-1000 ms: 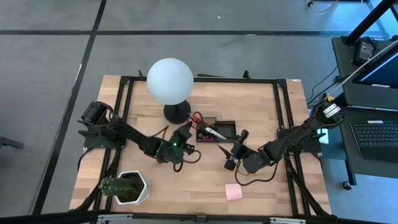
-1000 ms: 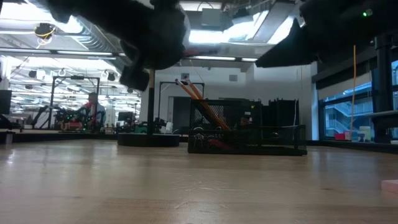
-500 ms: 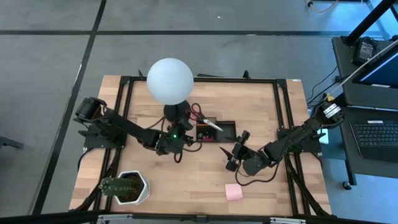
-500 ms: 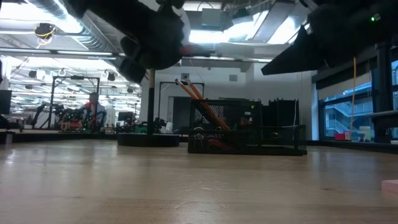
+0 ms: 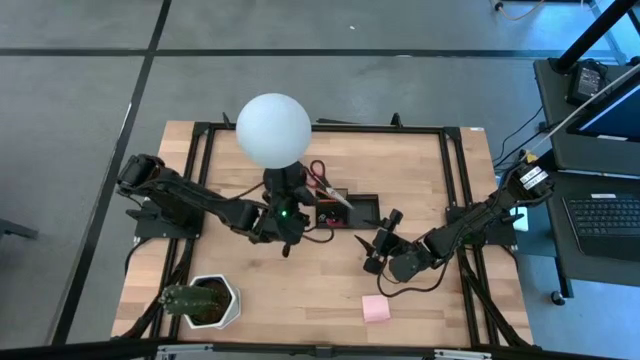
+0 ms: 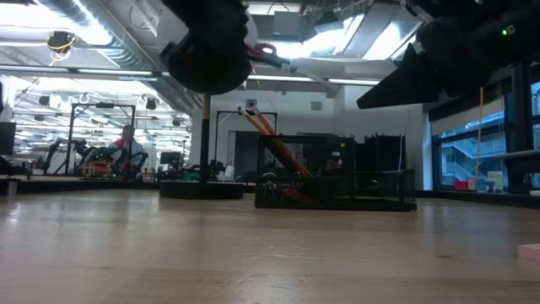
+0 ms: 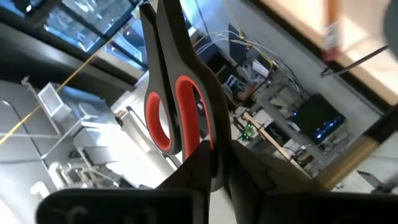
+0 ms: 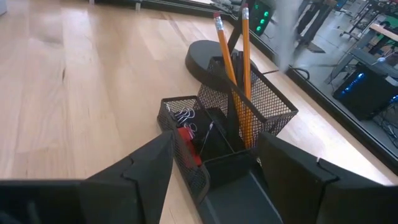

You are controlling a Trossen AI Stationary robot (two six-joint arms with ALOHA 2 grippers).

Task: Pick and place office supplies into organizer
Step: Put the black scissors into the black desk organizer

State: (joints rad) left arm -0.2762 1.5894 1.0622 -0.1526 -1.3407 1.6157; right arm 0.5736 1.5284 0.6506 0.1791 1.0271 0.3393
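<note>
The left gripper (image 5: 296, 208), clamped on the red-handled scissors (image 5: 322, 183), swings from the near-left of the organizer (image 5: 366, 206) toward the lamp's black base (image 5: 283, 180), its arm now reaching farther across the table. The scissors rise higher over the organizer's left end. The right gripper (image 5: 384, 240) edges slightly right.

Red-handled scissors (image 7: 177, 118) held aloft over the black mesh organizer (image 5: 345, 212).

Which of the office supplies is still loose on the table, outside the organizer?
The pink sticky-note pad, lying alone near the table's front edge. The scissors are held by the left gripper above the organizer; the orange pencils already stand inside.
</note>
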